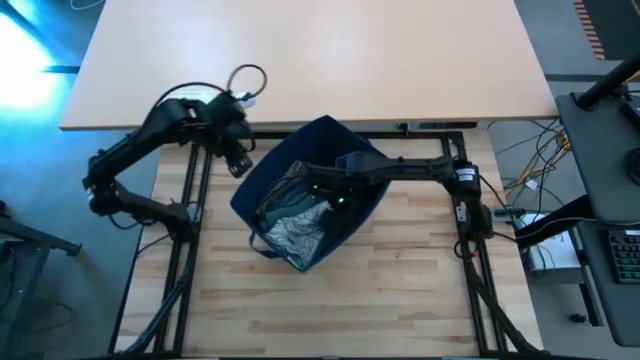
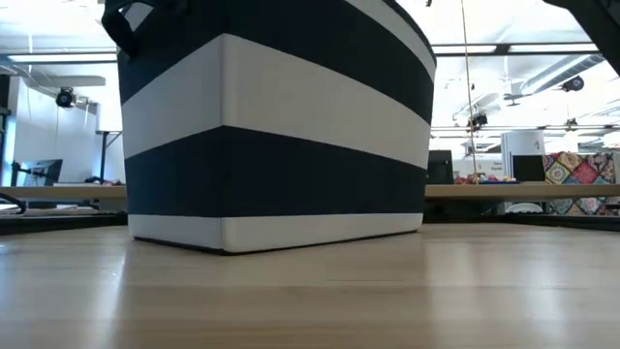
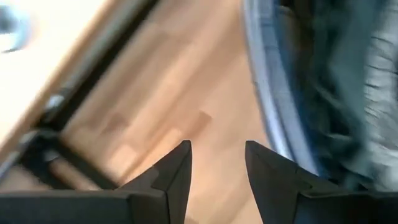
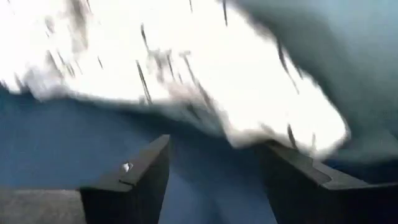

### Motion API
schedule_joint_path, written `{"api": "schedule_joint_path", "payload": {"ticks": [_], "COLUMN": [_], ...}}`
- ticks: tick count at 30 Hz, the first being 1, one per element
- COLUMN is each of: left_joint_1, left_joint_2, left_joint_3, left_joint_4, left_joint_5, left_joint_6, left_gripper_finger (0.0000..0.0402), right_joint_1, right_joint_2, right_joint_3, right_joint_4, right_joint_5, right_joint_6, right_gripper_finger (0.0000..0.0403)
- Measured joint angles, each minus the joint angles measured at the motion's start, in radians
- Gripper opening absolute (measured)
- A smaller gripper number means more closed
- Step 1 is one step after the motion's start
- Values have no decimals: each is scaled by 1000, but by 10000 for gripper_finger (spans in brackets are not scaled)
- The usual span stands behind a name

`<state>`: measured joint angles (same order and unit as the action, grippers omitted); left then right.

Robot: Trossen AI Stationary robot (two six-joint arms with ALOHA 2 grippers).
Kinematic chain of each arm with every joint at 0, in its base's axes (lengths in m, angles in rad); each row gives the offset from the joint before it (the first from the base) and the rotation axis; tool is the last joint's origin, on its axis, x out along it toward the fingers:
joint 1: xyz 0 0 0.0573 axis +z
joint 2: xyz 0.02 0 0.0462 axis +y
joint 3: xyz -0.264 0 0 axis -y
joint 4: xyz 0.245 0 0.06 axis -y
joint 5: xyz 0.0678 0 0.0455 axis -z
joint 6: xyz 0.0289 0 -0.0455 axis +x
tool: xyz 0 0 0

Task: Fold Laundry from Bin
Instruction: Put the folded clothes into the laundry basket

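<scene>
The navy bin (image 1: 350, 215) with white stripes (image 2: 276, 126) stands on its base mid-table, turned cornerwise. Laundry lies heaped inside: a pale grey patterned piece (image 1: 300, 238) toward the near corner and teal-green cloth (image 1: 305, 208) behind it. My right gripper (image 1: 322, 188) reaches from the table's right over the bin's mouth, open, pointing down at the pale cloth (image 4: 186, 68), with dark cloth and teal cloth (image 4: 354, 68) around it. My left gripper (image 1: 240, 163) hangs open outside the bin's far-left side, above bare wood (image 3: 217, 152), the bin's rim (image 3: 267, 106) beside it.
A pale desk top (image 1: 320, 60) borders the far side, with my left arm's looped cable (image 1: 248, 80) in front of it. Black frame rails (image 1: 190, 240) run along both sides of the wooden table. Bare wood (image 1: 330, 310) lies between the bin and the near edge.
</scene>
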<state>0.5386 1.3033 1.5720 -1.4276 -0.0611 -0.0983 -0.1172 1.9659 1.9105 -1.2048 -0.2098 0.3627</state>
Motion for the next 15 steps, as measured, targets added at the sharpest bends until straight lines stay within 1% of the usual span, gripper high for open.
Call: {"api": "schedule_joint_path", "payload": {"ticks": [3,5,6,9,12,13,15], "left_joint_1": [25,47,61,91,86,81,77], "left_joint_2": [-54,-86,-95,-108,-105,-102,-98], "left_joint_3": [-29,-63,-88,-216,-389,-441,-535], "left_joint_4": [23,24,26,74,217,274,394], "left_joint_5": [-103,-150,-153,-83,3,64,127], "left_joint_6": [-48,-53,-49,-32,-23,-27,-27], "left_gripper_finger": [132,132,132,130,124,121,116], "right_joint_1": [2,1,1,-13,-46,-57,-74], "right_joint_2": [0,0,0,0,0,0,0], "right_joint_3": [-45,-82,-98,-131,-161,-171,-199], "right_joint_4": [151,247,284,374,466,494,573], "right_joint_5": [16,85,130,255,332,360,414], "right_joint_6": [105,154,166,170,170,170,170], "right_gripper_finger": [219,219,219,219,219,219,219]}}
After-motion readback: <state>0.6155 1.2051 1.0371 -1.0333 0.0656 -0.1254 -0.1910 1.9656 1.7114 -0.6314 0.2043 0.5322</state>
